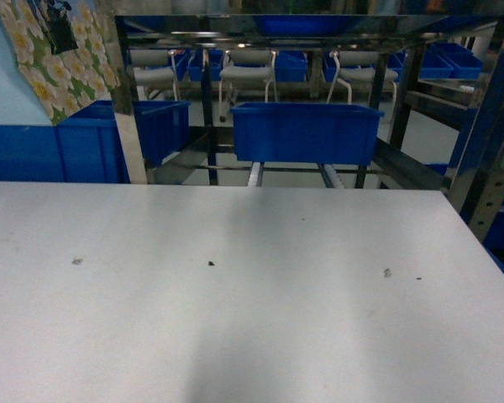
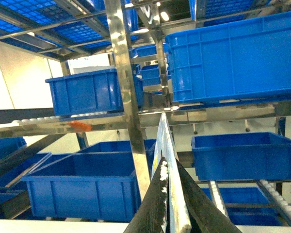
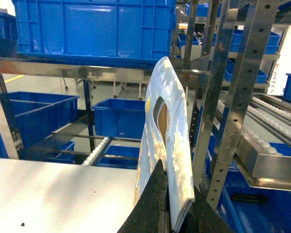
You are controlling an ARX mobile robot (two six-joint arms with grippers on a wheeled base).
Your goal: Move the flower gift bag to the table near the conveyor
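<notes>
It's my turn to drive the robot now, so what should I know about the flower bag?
Left gripper: shut on a thin bag edge, likely the flower gift bag held up at the head view's top left.
Right gripper: shut on a pale bag with a cut-out handle; whether it's the same bag, cannot tell.
Table stands by the conveyor; no bag rests on it yet.
Left to do: lower it onto the table, release.

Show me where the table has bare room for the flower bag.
Nearly the whole white table is bare, from its near edge back to the conveyor; only tiny dark specks dot its middle. It is crowded beyond the far edge, where blue bins fill the steel frame.
</notes>
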